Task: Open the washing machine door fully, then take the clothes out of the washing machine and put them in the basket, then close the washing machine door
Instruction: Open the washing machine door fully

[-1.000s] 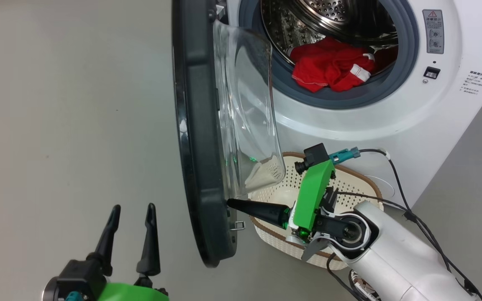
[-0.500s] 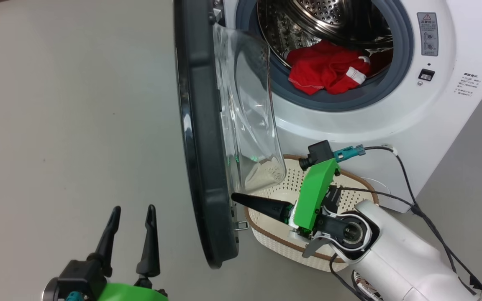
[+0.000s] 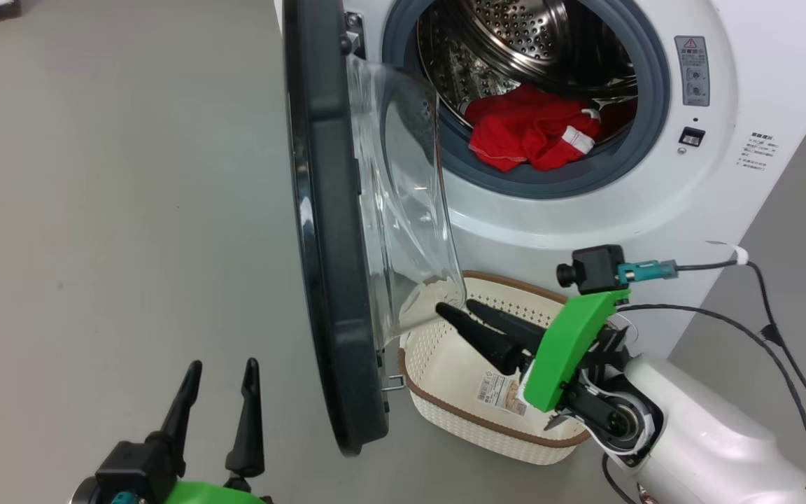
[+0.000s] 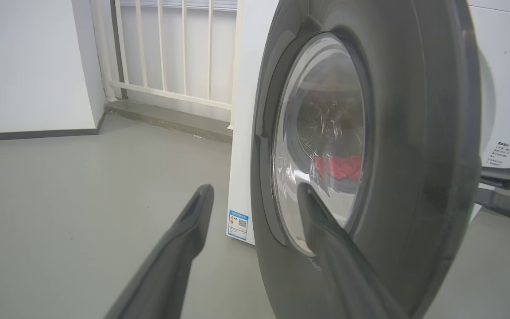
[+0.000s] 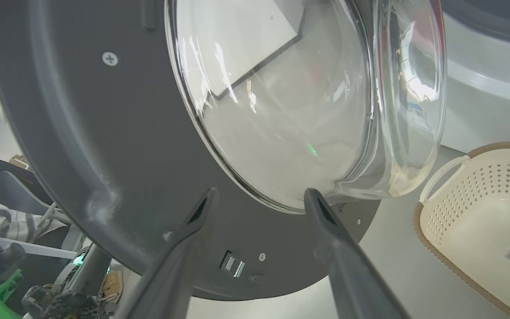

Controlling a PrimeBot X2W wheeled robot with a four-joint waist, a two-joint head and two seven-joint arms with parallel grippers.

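Observation:
The washing machine [image 3: 655, 210] is white, and its door [image 3: 326, 245] stands swung out, edge-on to me, with the clear glass bowl [image 3: 406, 210] facing the drum. Red clothes [image 3: 525, 129] lie at the front of the steel drum. The cream basket [image 3: 445, 364] sits on the floor below the opening, holding nothing but its paper label. My right gripper [image 3: 453, 306] is open over the basket, its tips just short of the door's inner face [image 5: 104, 133]. My left gripper [image 3: 224, 364] is open, low on the door's outer side [image 4: 414, 177].
Bare grey floor [image 3: 95, 210] spreads to the left of the door. Black cables [image 3: 774, 336] trail from my right arm along the machine's right side. A white railing [image 4: 171, 48] and a wall stand behind the machine. The door's latch hook [image 3: 394, 383] sticks out near the basket's rim.
My right gripper has gone from shut to open and drawn back from the door's inner edge to over the basket. The camera has shifted a little. The left gripper is unchanged.

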